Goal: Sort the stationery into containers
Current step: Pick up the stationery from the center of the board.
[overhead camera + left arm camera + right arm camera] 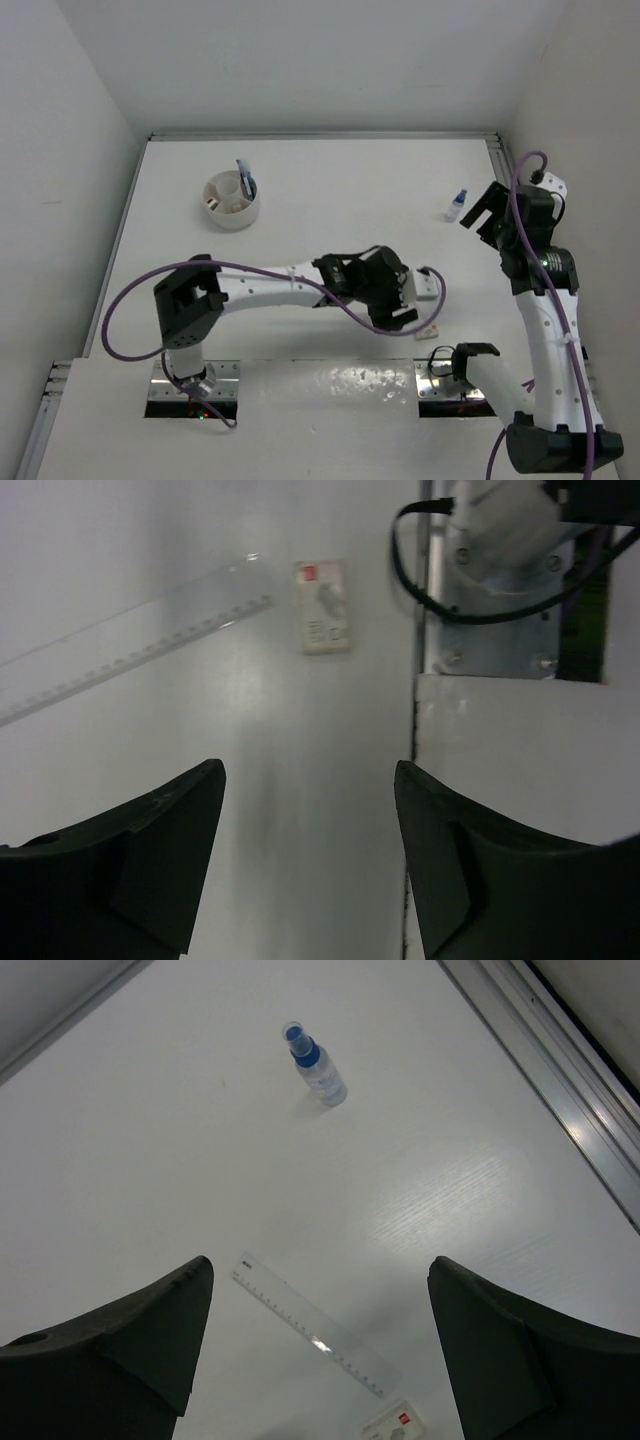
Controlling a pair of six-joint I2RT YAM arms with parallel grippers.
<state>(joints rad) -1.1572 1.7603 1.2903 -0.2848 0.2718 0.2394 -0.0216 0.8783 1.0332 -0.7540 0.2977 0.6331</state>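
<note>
The round white tub (231, 203) stands at the back left with a blue pen (245, 179) and pale items in it. My left gripper (402, 296) (308, 780) hovers low near the table's front middle, open with only bare table between its fingers. Just beyond it lie the clear ruler (140, 640) (431, 285) and a white eraser (323, 607) (430, 331) with a red mark. The small blue-capped bottle (456, 206) (315, 1063) stands upright at the right. My right gripper (480, 212) (320, 1270) hangs open above the table beside it, holding nothing. The ruler (315, 1338) and eraser (395, 1422) also show below it.
The right arm's base and its black cable (500, 570) sit close beyond the eraser, on a metal plate at the table's front edge (520, 750). A raised rail (560, 1070) runs along the table's right side. White walls enclose the table.
</note>
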